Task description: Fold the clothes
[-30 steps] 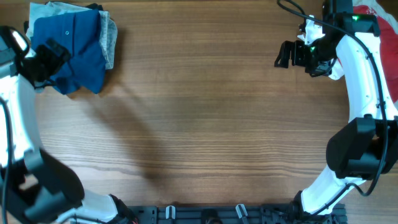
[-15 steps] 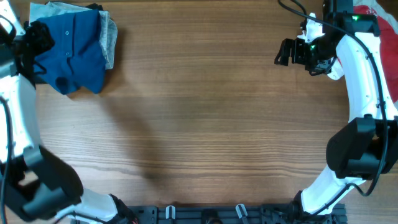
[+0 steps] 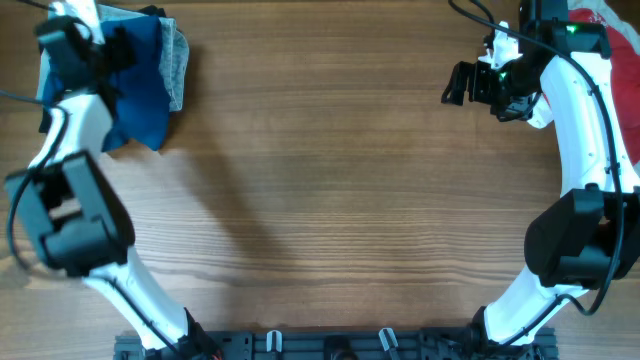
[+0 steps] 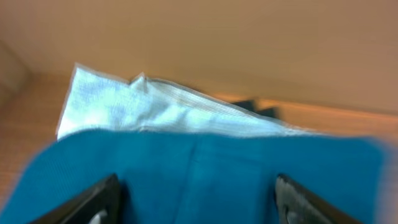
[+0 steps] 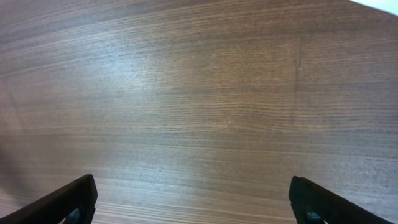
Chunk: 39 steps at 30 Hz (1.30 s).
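Observation:
The clothes are a dark blue shirt (image 3: pixel 142 95) lying bunched and folded at the table's far left corner, on top of a light grey cloth (image 3: pixel 177 58). My left gripper (image 3: pixel 116 47) hovers over the shirt's far part. In the left wrist view the blue shirt (image 4: pixel 205 168) fills the lower half, and the left gripper (image 4: pixel 199 208) stands open above it with its fingers (image 4: pixel 99 200) wide apart. The grey cloth (image 4: pixel 143 109) shows beyond it. My right gripper (image 3: pixel 462 86) is open at the far right over bare wood, also open in the right wrist view (image 5: pixel 199 208).
The wooden table (image 3: pixel 330 200) stretches between the two arms. A red and white thing (image 3: pixel 600 18) lies at the far right corner behind the right arm. Both arm bases stand at the near edge.
My left arm has swung from the left edge up to the far left corner, and its gripper now sits over the blue shirt. The right arm has not moved.

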Tool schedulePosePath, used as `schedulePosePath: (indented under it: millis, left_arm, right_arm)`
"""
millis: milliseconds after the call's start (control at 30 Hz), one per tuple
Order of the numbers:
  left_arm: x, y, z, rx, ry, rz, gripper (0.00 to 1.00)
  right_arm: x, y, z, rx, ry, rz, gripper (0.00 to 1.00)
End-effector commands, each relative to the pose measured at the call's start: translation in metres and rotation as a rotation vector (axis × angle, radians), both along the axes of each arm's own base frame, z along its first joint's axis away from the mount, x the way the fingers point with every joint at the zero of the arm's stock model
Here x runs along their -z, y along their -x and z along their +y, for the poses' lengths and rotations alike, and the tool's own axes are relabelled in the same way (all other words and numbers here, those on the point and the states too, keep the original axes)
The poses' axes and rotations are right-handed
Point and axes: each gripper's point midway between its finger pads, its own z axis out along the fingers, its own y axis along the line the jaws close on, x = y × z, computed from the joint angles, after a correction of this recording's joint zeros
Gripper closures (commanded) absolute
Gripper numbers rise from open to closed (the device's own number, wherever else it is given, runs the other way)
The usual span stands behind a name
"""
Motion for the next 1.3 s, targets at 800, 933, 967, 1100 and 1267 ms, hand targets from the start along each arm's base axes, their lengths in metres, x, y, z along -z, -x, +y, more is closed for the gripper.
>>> schedulePosePath:
  millis: [800,933,967,1100,1267]
  left_arm:
    - [-0.182,0.056,-0.071,-0.025,-0.082,-0.135,0.00]
    - [-0.189,0.089,-0.112,0.049,-0.066,-0.046,0.00]
    - [-0.191,0.096,-0.121,0.066,-0.065,-0.032,0.00]
    - [-0.192,0.104,-0.137,0.100,-0.063,-0.013,0.00]
    - [-0.189,0.103,-0.141,0.108,-0.062,-0.006,0.00]
  right_arm:
    - [-0.145,-0.017,-0.036,0.045,0.232,-0.406,0.00]
    - [-0.222,0.010,-0.041,0.085,0.284,-0.606,0.00]
    - [-0.239,0.019,-0.042,0.096,0.294,-0.652,0.00]
    - [-0.282,0.054,-0.038,0.110,0.290,-0.775,0.00]
    - [-0.314,0.089,-0.035,0.120,0.291,-0.877,0.00]
